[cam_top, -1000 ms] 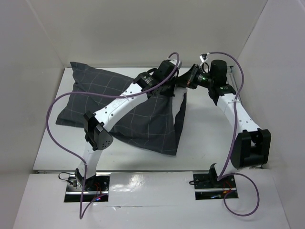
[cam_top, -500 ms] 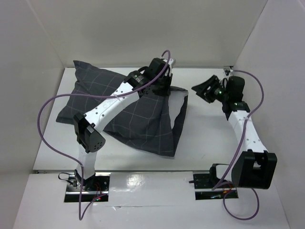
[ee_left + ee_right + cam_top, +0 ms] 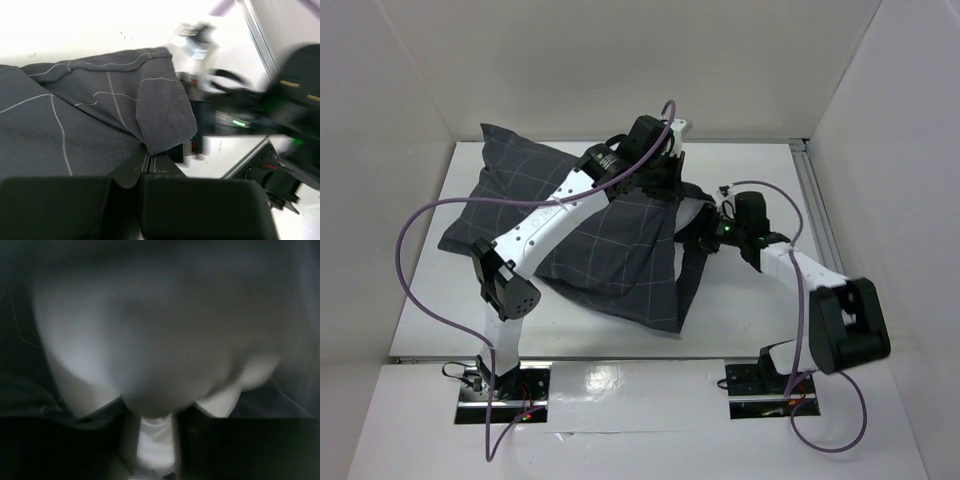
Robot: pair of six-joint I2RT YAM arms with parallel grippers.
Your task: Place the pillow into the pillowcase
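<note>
The dark grey checked pillowcase point(image 3: 600, 240) lies across the table's left and middle, bulging. My left gripper point(image 3: 665, 172) is at its back right corner, shut on a fold of the case's edge point(image 3: 165, 125), fingertips point(image 3: 149, 167) together on the cloth. My right gripper point(image 3: 704, 233) reaches into the case's open right side. In the right wrist view the white pillow point(image 3: 150, 335) fills the frame, blurred, and a bulge of it sits between the right gripper's point(image 3: 155, 432) dark fingers. In the top view the case hides most of the pillow.
White walls close in the table on the left, back and right. A metal rail point(image 3: 817, 205) runs along the right edge. A purple cable point(image 3: 412, 270) loops out left of the left arm. White table surface point(image 3: 750, 320) shows in front of the right arm.
The right arm swung from the back right down to the case's open side; its gripper opened and is now closing on the pillow. The left gripper shut on the case's edge.
</note>
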